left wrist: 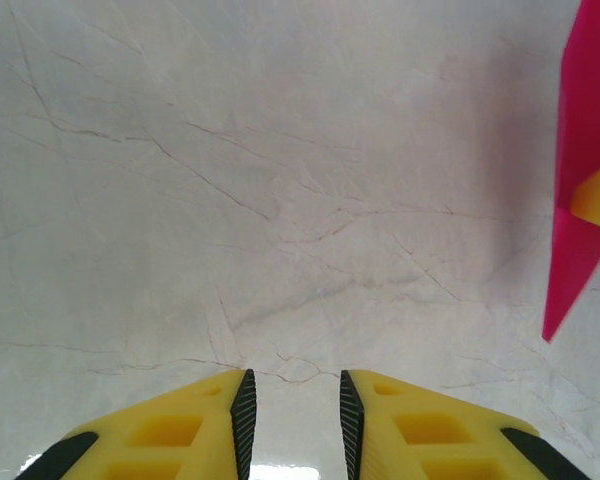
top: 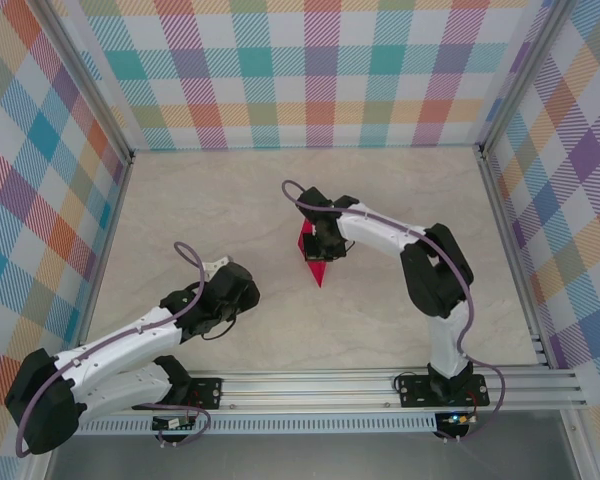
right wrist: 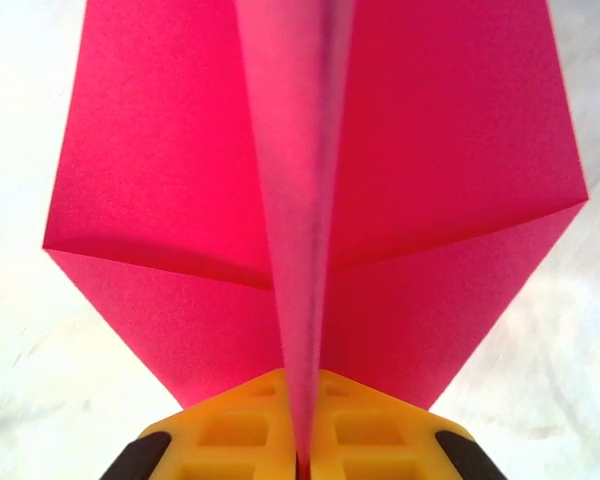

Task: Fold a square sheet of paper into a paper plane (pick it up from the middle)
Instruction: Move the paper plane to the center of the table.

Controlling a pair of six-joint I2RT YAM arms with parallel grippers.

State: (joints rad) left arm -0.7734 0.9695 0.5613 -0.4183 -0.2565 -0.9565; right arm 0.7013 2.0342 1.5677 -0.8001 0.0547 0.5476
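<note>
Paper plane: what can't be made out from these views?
- Top external: the right gripper covers part of the paper plane; folds too small to read.
- Right wrist: its far end is cut off by the top edge; centre ridge blurred.
- Left wrist: the frame's right edge cuts it off.

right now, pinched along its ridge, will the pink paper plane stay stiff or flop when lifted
Probably very light: the paper plane is a thin folded sheet. The centre ridge pinched in the right end effector likely stiffens it lengthwise, though the flat wings may droop. Hard squeezing would probably crease it.
</note>
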